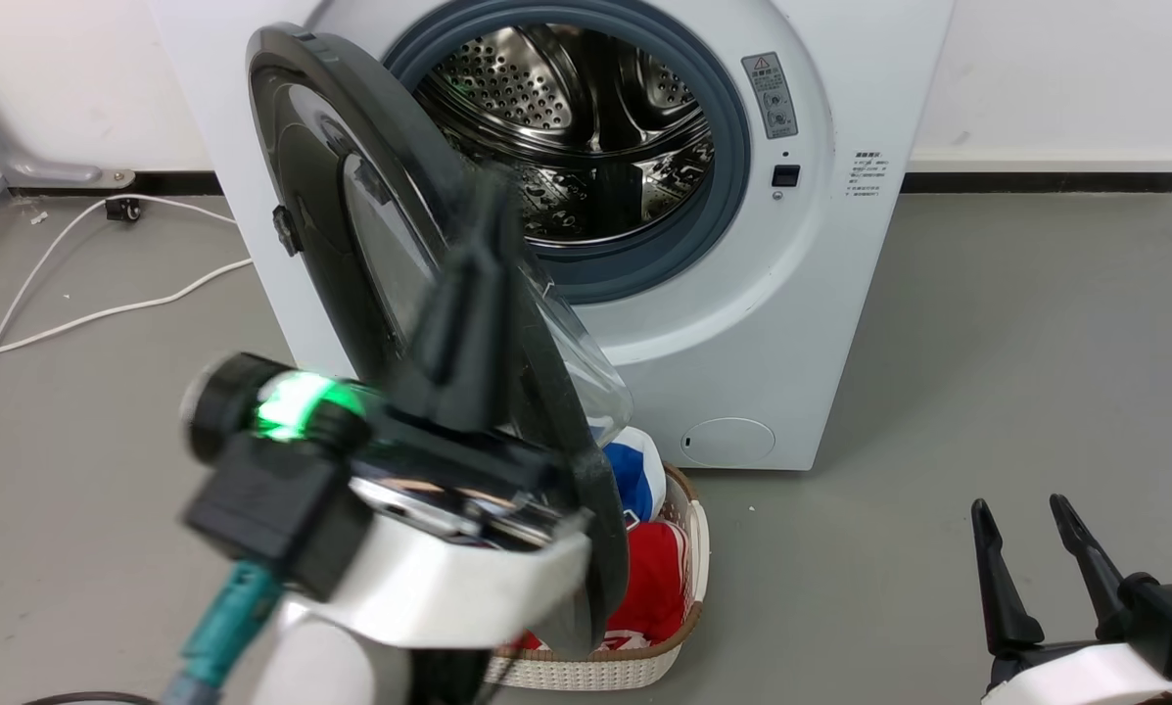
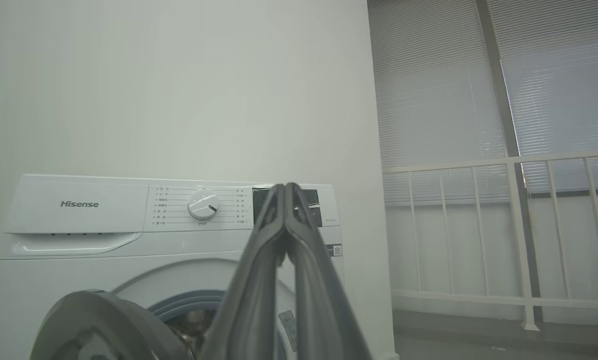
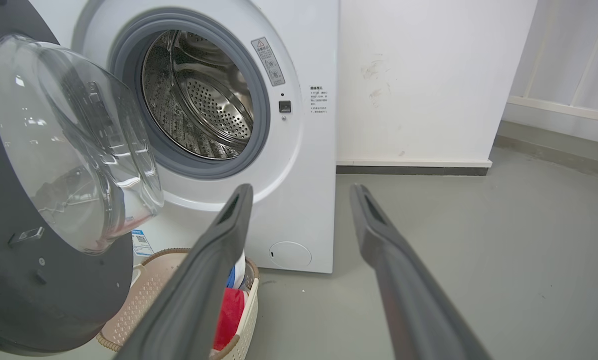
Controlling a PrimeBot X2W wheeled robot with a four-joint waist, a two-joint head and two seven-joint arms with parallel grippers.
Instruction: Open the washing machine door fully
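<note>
Left hand [image 1: 488, 225], fingers pinched shut on nothing, sits by the glass side of the door [image 1: 321, 176], which stands half-open, edge-on from the machine [image 1: 840, 294] and hinged left, so it's the nearer one for a leftward push, while the right hand [image 1: 1018, 504] waits open, well apart.

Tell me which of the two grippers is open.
The right gripper: its fingers stand apart over the floor. The left gripper has its fingers pressed together at the tips.
</note>
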